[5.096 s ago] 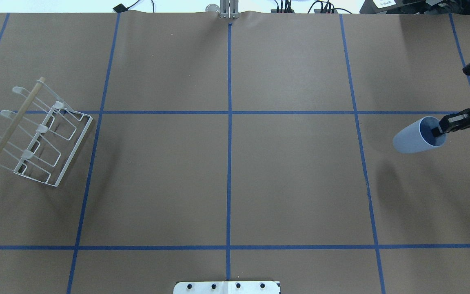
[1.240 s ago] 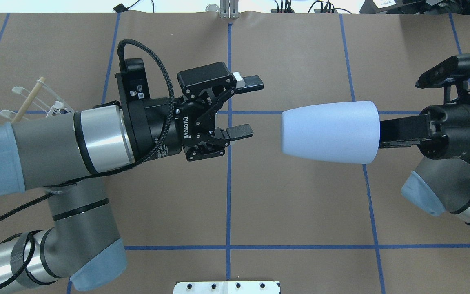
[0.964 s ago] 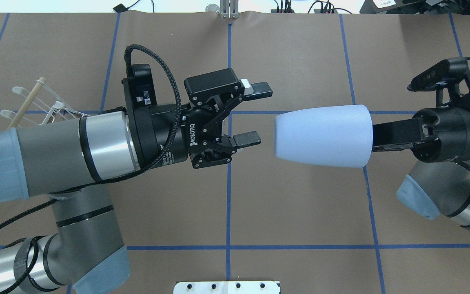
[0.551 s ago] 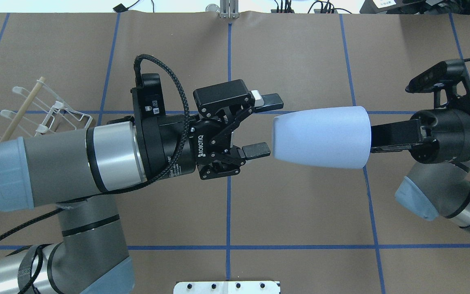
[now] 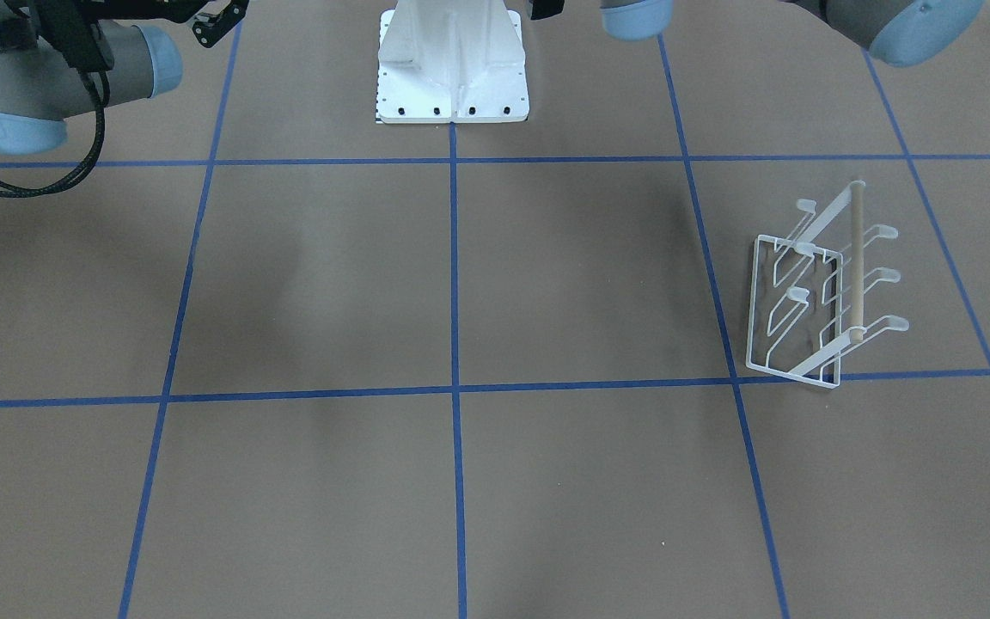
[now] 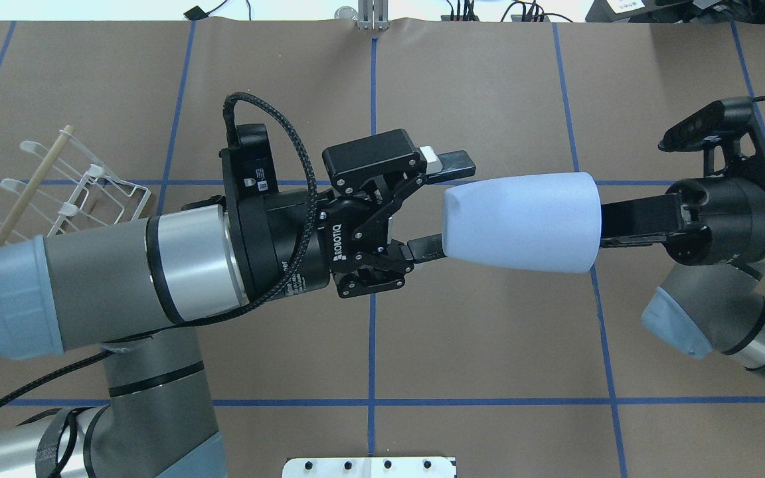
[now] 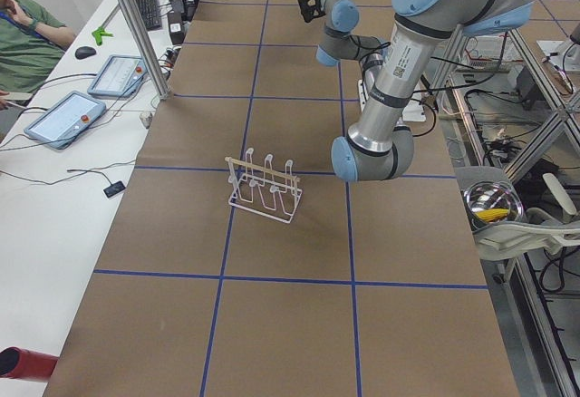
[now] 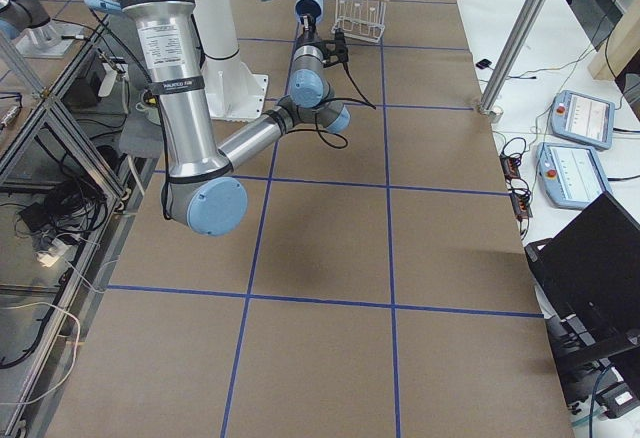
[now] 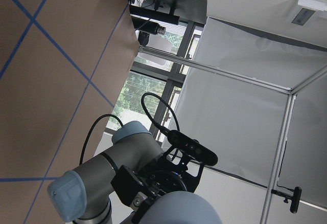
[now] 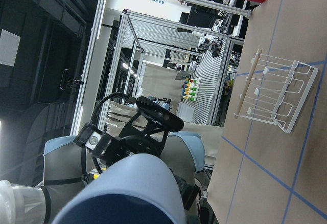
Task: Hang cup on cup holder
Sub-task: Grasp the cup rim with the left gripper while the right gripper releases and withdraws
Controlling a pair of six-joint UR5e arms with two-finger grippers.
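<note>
Cup (image 6: 518, 222) midair: R gripper (image 6: 611, 222) pinching rim, L gripper (image 6: 447, 206) wide open at base edge.

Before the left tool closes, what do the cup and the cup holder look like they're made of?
The cup looks like matte plastic: even light blue, no glare. The cup holder is likely coated metal wire: thin white bent rods. Its dowel seems bare wood: pale tan.
</note>
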